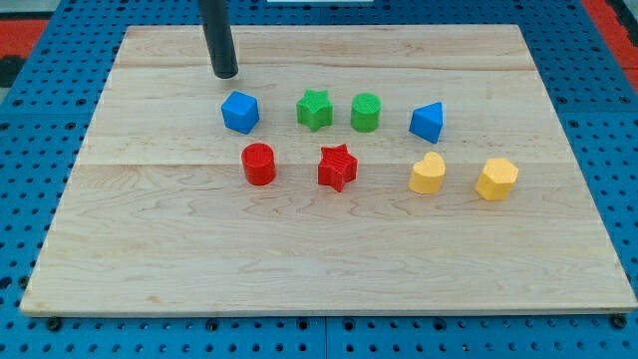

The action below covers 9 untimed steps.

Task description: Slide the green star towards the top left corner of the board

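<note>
The green star [314, 109] lies on the wooden board [329, 249], in the upper row of blocks, a little left of the middle. A blue cube [240, 112] lies to its left and a green cylinder [366, 112] to its right. My tip [226, 74] rests on the board above the blue cube, up and to the left of the green star, apart from both. The rod rises out of the view's top.
A blue triangular block [427, 122] ends the upper row at the right. The lower row holds a red cylinder [258, 164], a red star [337, 168], a yellow heart [428, 174] and a yellow hexagonal block [496, 179]. A blue pegboard [30, 150] surrounds the board.
</note>
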Available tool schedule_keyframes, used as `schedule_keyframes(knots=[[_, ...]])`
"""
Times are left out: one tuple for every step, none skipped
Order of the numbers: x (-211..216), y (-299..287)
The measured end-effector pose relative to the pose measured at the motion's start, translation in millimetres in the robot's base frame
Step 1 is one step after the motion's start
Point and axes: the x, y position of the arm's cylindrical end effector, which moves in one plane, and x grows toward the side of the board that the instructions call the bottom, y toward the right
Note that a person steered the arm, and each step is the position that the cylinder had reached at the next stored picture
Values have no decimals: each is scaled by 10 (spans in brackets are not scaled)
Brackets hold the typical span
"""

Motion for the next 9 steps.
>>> schedule_keyframes(knots=[[-58, 285], [-118, 917], [-103, 1402], [87, 1687], [411, 1858], [505, 2079], [750, 1720], [735, 1092], [614, 428]])
